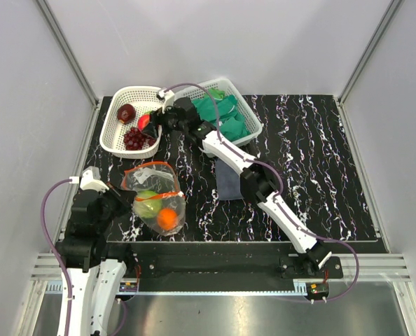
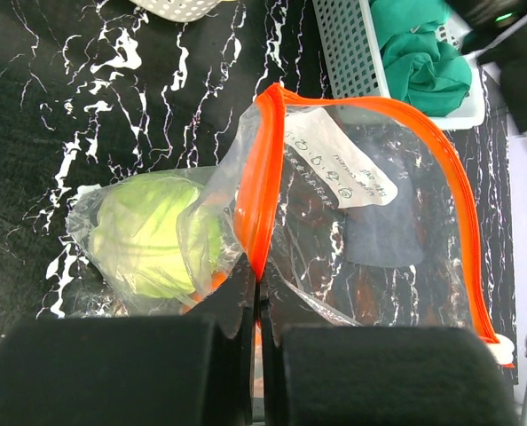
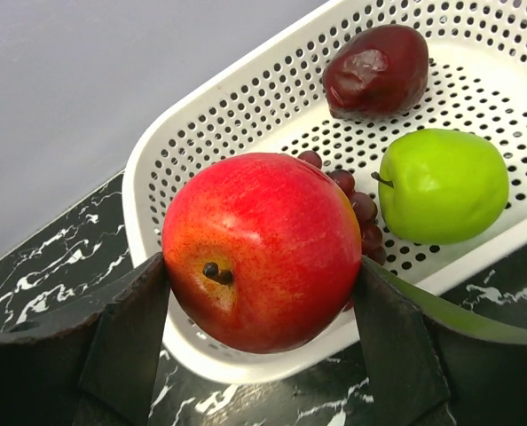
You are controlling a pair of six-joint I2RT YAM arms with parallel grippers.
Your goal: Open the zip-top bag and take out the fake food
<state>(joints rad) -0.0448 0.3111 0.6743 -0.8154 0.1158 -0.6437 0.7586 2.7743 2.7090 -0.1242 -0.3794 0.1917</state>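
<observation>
The zip-top bag [image 1: 155, 196] lies on the bench [image 1: 320, 161] near its front left, just beside the left hand [image 2: 256, 302]. That hand is closed tight, its two fingers pinching the bag's orange-red zip strip [image 2: 263, 169]. The strip stands in an open loop, so the mouth gapes. Inside the bag sit a pale green cabbage [image 2: 157, 235] and an orange [image 1: 167, 218], and a white label [image 2: 339, 169] shows on the clear plastic. The right arm reaches across to the white basket [image 1: 117, 129] at the back left. There the right hand [image 3: 262, 302] is spread around a red fruit [image 3: 272, 222], a finger pressed to each side of it. It looks like an apple. The fruit hangs over the basket's right side. In the basket lie a green apple [image 3: 441, 185], a dark red apple [image 3: 376, 69] and purple grapes [image 3: 357, 209]. A second basket [image 1: 253, 126] just to the right holds green cloths [image 1: 222, 112]. A grey-blue cloth [image 1: 229, 183] lies flat on the bench between the bag and the right arm.
</observation>
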